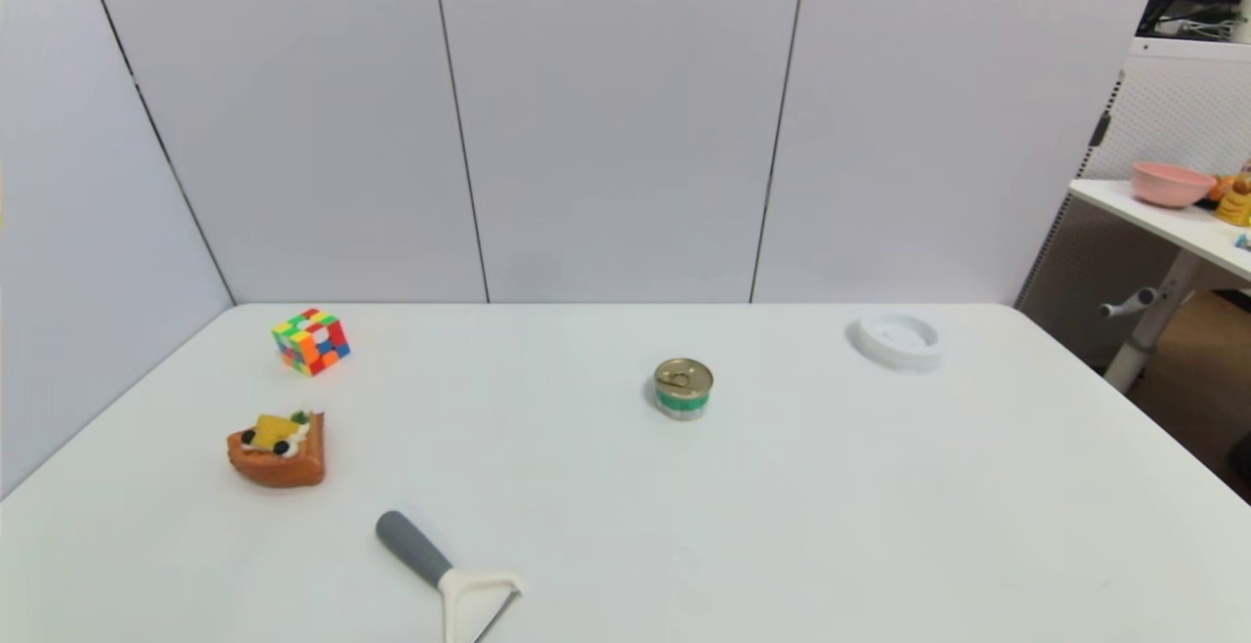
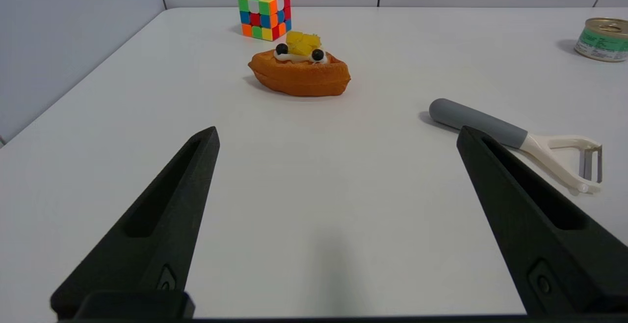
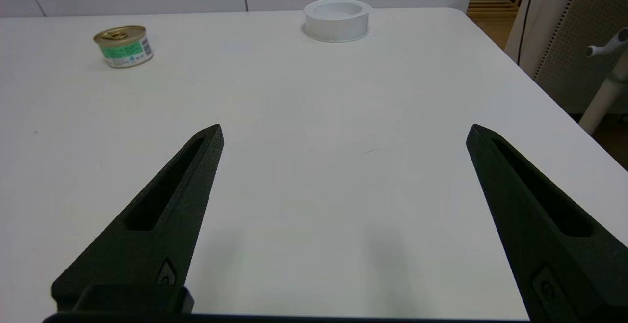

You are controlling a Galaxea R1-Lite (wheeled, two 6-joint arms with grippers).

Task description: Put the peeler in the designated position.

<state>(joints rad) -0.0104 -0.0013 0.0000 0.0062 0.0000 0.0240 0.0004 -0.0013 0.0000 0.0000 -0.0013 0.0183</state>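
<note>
**Peeler not yet picked up, both grippers empty**

We see the peeler [image 1: 445,570] lying flat on the table [image 1: 831,506] at the near edge, left of centre, grey handle pointing away toward the waffle [image 1: 279,448], forked head and blade toward the robot. Nothing touches it.

Left gripper [image 2: 338,134] is spread wide, holding nothing, low over bare table; in its wrist view the peeler [image 2: 510,139] sits just beside one finger, outside the gap. Right gripper [image 3: 343,131] is also spread wide and empty, over bare table on the right side, well apart from the peeler. Neither arm shows in the head view.

Others: cube [image 1: 311,341] at far left, can [image 1: 683,389] near the middle, dish [image 1: 897,339] at far right.

Progress, as we judge it: nothing done. Left: line up on the handle, grasp, lift, carry, set down. The target spot is unmarked, so we cannot tell where it is. Left arm looks the nearer one for the pick.
</note>
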